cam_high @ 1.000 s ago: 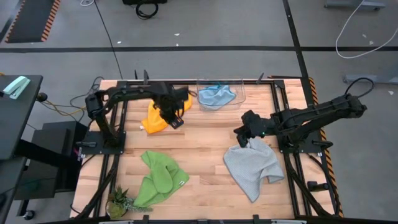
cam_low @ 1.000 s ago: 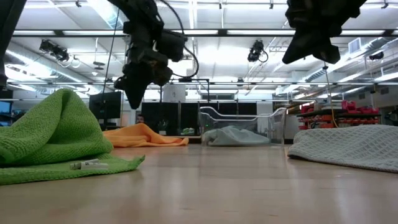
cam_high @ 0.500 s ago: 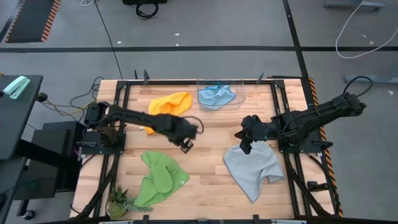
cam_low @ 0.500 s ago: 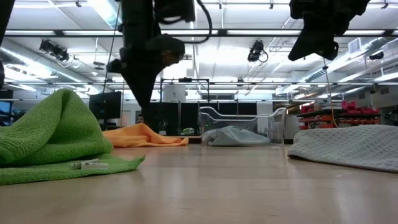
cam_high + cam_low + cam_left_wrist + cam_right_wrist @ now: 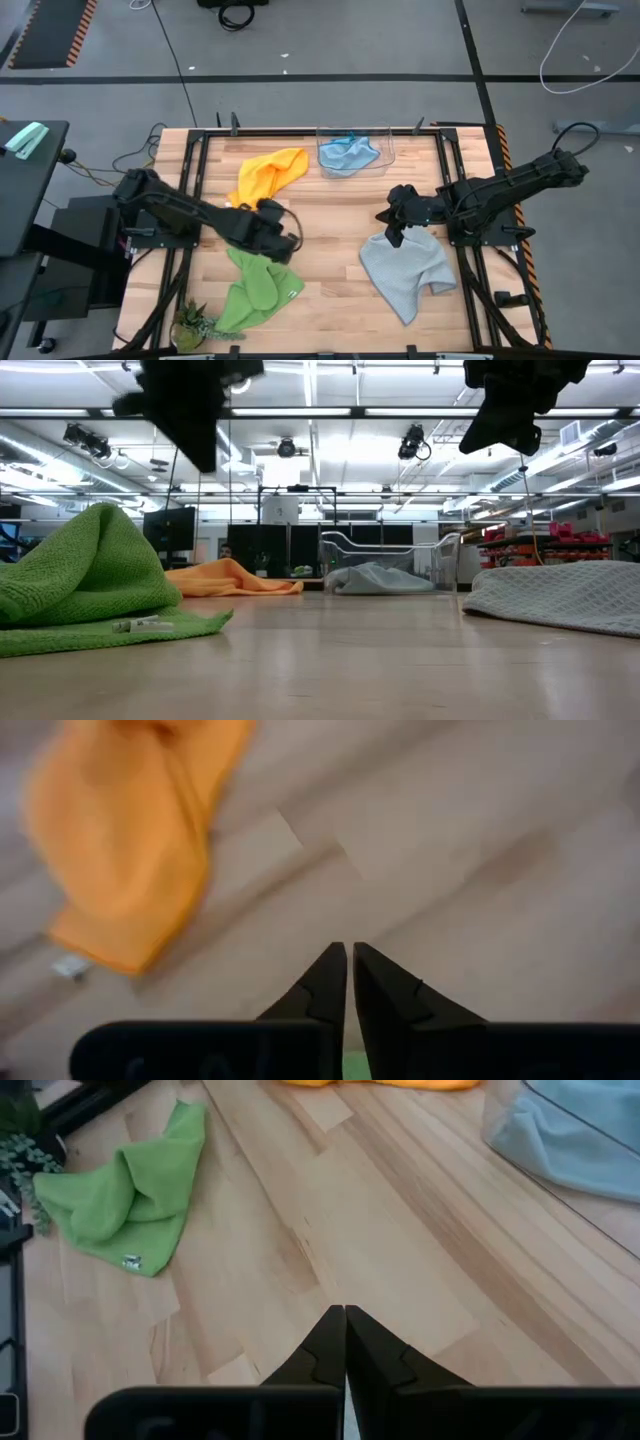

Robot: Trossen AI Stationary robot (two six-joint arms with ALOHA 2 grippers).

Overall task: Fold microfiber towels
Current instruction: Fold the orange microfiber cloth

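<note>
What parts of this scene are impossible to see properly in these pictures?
- Light blue towel: it lies in a clear bin; the low view shows only a pale heap through the wall.
- Green towel: the left gripper covers its upper edge in the high view.
- Yellow-orange towel: blurred in the left wrist view.
- Grey towel: cut off by the low view's edge.
</note>
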